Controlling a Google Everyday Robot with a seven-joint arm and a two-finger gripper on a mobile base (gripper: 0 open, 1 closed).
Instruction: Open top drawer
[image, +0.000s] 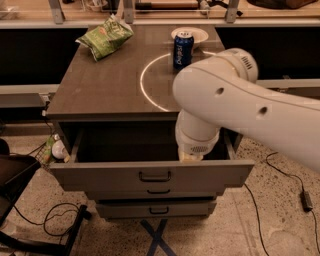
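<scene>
Robot test area, laid out like an office break room. A white ring (145, 92) is marked on the top of a grey drawer cabinet (100, 95). A blue tape cross (156, 239) is stuck to the speckled floor (240, 230) at its foot, and loose cables (50, 220) are left trailing alongside. A chip bag (104, 39) and a soda can (183, 50) are set on the cabinet. The gripper (191, 156) is seen at the white arm's (250, 110) lower end, over the pulled-out top drawer (110, 175), just behind its front.
</scene>
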